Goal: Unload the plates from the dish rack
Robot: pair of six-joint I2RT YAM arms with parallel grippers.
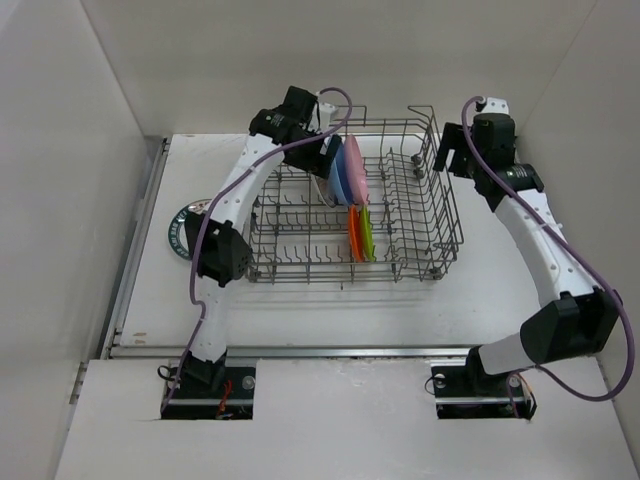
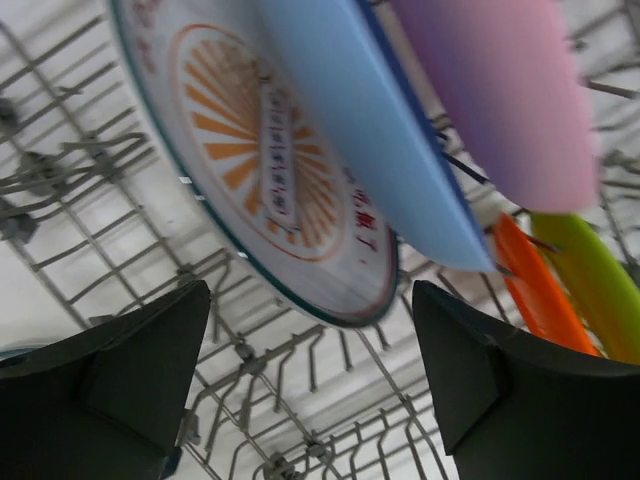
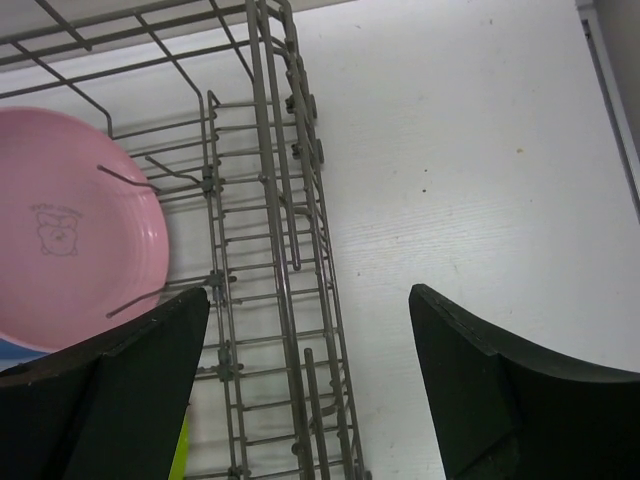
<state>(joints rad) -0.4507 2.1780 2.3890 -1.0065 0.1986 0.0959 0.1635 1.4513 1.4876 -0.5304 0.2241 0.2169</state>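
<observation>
Left gripper (image 2: 305,310) released over racked sunburst plate (image 2: 250,170), right gripper (image 3: 310,310) spread above dish rack (image 1: 425,200) side, possibly another plate (image 1: 178,232) outside

My table (image 1: 500,290) is a white, flat surface. The dish rack (image 1: 441,215) stands directly on it, about mid-table. Left of the rack, one round plate (image 1: 180,232) with a dark rim lies flat on the table, partly hidden by my left arm (image 1: 235,185).
</observation>
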